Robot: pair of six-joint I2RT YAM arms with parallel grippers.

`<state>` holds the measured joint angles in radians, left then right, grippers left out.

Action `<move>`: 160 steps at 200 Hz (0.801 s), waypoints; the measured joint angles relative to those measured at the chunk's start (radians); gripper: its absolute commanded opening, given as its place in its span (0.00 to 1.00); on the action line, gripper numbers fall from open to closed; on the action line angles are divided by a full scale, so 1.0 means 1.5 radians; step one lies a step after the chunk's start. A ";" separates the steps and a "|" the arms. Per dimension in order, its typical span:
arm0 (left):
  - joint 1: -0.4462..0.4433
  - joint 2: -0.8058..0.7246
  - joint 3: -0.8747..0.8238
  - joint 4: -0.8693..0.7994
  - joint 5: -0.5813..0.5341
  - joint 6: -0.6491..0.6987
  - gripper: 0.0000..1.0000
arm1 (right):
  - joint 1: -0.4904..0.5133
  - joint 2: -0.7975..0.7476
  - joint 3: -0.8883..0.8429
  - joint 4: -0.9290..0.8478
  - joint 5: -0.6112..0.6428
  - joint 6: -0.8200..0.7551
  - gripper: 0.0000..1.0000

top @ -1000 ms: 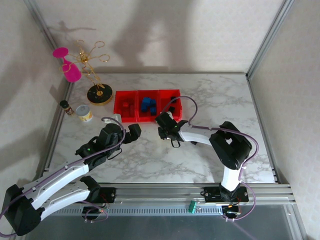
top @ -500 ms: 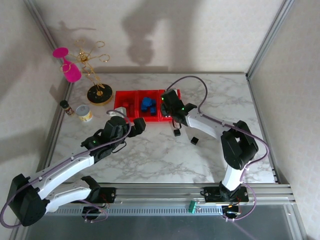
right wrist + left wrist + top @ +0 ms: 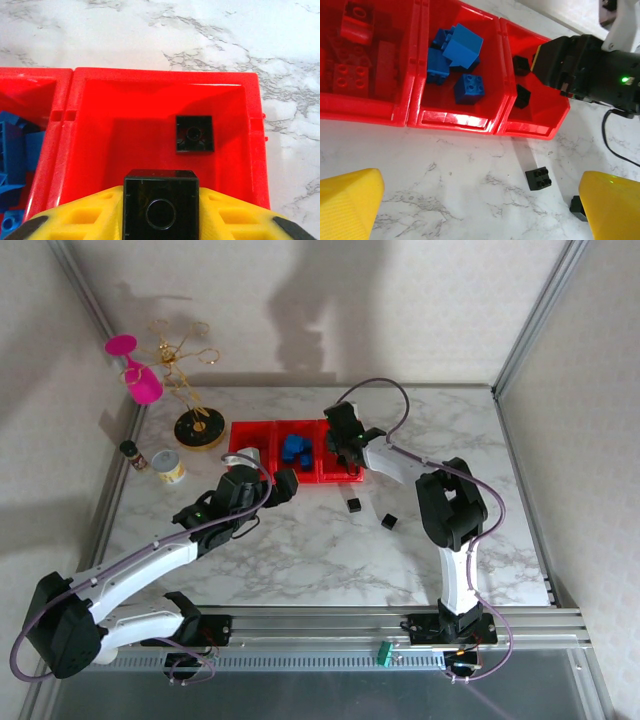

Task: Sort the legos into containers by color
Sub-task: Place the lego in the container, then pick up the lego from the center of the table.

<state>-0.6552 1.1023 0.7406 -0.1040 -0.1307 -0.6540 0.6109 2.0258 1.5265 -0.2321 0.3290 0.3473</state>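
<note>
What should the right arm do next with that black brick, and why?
Probably open the right gripper and drop the black brick: it hangs over the right bin, where a second black brick lies.

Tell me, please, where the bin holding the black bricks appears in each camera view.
Top external: black-brick bin, right end of the red row.
Left wrist: upper right, front wall showing.
Right wrist: centre, beyond the black brick in the right end effector.
Shared landmark: blue bricks in the neighbouring bin.
</note>
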 measured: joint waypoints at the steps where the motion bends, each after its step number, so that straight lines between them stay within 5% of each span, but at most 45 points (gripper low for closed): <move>1: 0.000 0.000 0.000 0.000 0.000 0.000 1.00 | 0.000 0.000 0.000 0.000 0.000 -0.001 0.43; 63: 0.000 -0.002 0.002 0.001 0.003 0.002 1.00 | 0.002 -0.039 -0.020 0.001 -0.013 -0.015 0.53; 119: -0.004 -0.048 -0.014 -0.001 0.011 -0.001 1.00 | 0.011 -0.251 -0.228 0.015 -0.036 0.013 0.60; 160: -0.029 -0.067 -0.056 -0.001 0.016 -0.012 1.00 | 0.054 -0.304 -0.362 0.023 -0.048 0.035 0.68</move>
<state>-0.6983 1.0016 0.6571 -0.1047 -0.1070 -0.6716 0.6914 1.5700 0.9836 -0.1970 0.2565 0.3996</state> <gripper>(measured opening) 0.995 0.667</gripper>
